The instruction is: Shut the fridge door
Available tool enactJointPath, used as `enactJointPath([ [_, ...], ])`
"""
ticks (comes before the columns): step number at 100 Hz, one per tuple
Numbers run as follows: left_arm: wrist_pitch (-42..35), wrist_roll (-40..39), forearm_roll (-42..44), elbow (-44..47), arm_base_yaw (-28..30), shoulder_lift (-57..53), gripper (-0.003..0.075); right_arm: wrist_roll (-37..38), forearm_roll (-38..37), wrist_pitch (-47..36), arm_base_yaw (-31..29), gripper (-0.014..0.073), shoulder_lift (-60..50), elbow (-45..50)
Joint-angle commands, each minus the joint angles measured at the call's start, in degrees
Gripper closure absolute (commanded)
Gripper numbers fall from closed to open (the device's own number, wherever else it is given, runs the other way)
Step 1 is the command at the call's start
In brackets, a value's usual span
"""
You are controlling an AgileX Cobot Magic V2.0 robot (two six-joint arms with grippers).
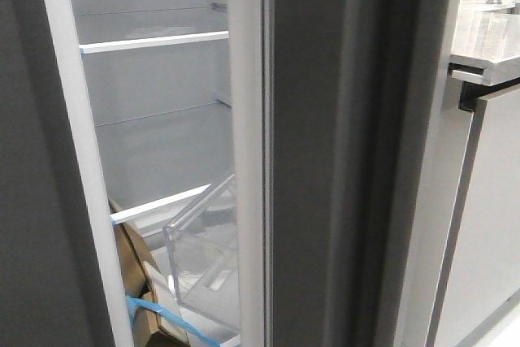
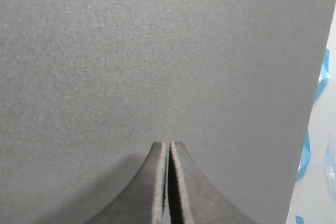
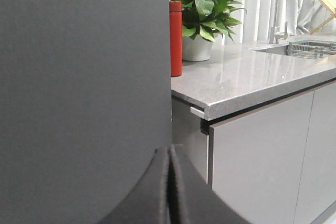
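Note:
The fridge door (image 1: 32, 201) is the dark grey panel at the far left of the front view. Its white edge strip (image 1: 85, 168) slants beside an open gap onto the shelves. The door fills the left wrist view (image 2: 157, 51). My left gripper (image 2: 168, 143) is shut and empty, its tips at or against the door's outer face near the free edge. The matching twin door (image 1: 325, 160) stands right of the gap. My right gripper (image 3: 169, 148) is shut and empty close to that panel (image 3: 79, 77); I cannot tell if it touches. Neither gripper shows in the front view.
A clear plastic bin (image 1: 203, 258), a cardboard box (image 1: 134, 266) and blue tape (image 1: 162, 318) show inside the gap. To the right are a grey countertop (image 3: 247, 77), pale cabinet fronts (image 3: 262, 166), a red bottle (image 3: 176, 38), a potted plant (image 3: 202, 3) and a tap (image 3: 283, 9).

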Motion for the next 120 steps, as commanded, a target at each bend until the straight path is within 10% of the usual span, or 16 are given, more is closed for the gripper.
enactJointPath([
  [1, -4.40, -0.20, -0.09, 1.60, -0.27, 1.09, 0.0741, -0.47, -0.55, -1.73, -0.22, 0.0670, 4.17, -7.30],
  [77, -4.40, -0.20, -0.09, 1.60, -0.27, 1.09, 0.0741, -0.47, -0.55, 11.11, 23.26, 0.0670, 35.54, -56.23],
  [120, -4.40, -0.20, -0.09, 1.60, -0.27, 1.09, 0.0741, -0.47, -0.55, 11.68, 33.86, 0.0670, 44.99, -65.46],
])
